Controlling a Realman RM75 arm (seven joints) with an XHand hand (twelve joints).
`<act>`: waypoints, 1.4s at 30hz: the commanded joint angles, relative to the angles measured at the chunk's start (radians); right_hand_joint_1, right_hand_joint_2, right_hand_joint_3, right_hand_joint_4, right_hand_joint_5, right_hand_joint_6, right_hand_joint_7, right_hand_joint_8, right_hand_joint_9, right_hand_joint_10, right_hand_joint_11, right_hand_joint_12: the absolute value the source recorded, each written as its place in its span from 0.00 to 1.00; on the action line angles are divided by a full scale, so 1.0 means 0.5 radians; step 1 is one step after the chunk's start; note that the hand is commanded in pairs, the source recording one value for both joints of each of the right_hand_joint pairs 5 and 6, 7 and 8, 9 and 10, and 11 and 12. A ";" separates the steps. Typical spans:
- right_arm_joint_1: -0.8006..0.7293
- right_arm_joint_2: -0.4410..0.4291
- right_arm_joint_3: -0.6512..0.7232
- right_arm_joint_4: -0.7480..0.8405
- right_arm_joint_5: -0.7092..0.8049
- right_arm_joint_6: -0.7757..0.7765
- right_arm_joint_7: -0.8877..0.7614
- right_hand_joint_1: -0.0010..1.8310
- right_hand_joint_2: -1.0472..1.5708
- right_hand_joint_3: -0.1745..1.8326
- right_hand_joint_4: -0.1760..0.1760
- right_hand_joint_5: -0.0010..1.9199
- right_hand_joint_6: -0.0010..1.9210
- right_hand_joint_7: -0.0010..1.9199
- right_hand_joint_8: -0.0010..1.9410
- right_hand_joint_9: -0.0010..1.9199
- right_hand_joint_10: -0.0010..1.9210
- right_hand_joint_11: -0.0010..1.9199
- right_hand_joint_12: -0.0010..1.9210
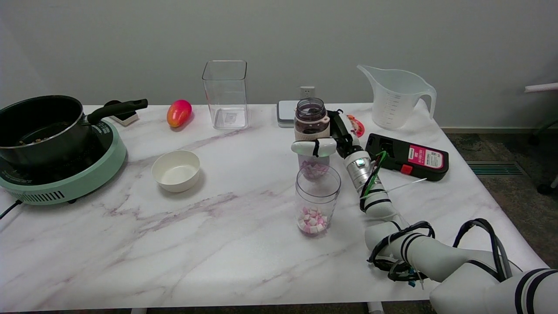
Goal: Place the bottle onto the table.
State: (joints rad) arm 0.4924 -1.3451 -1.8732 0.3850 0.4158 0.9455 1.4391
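Bottle (310,120) base hidden behind glass (317,198), midsection under hand (324,146).

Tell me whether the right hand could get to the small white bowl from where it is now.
Probably not yet. The right hand is gripping the clear bottle of pink and white pieces, so it's occupied. The marble table between it and the small white bowl looks bare, so the way seems free once it lets go.
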 commanded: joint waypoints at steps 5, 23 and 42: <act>-0.033 -0.014 0.002 -0.012 0.068 0.048 -0.047 0.76 0.74 0.46 0.50 0.89 0.89 1.00 0.99 0.79 0.79 0.67 0.67; -0.087 0.046 0.014 0.027 0.076 0.168 -0.041 0.69 0.26 0.67 0.50 0.41 0.41 0.76 0.75 0.60 0.60 0.52 0.52; -0.138 0.098 0.014 0.088 0.115 0.161 -0.008 0.66 0.16 0.48 0.50 0.32 0.32 0.69 0.68 0.52 0.52 0.50 0.49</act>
State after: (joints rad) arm 0.4408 -1.3159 -1.8659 0.4107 0.4593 1.0204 1.4203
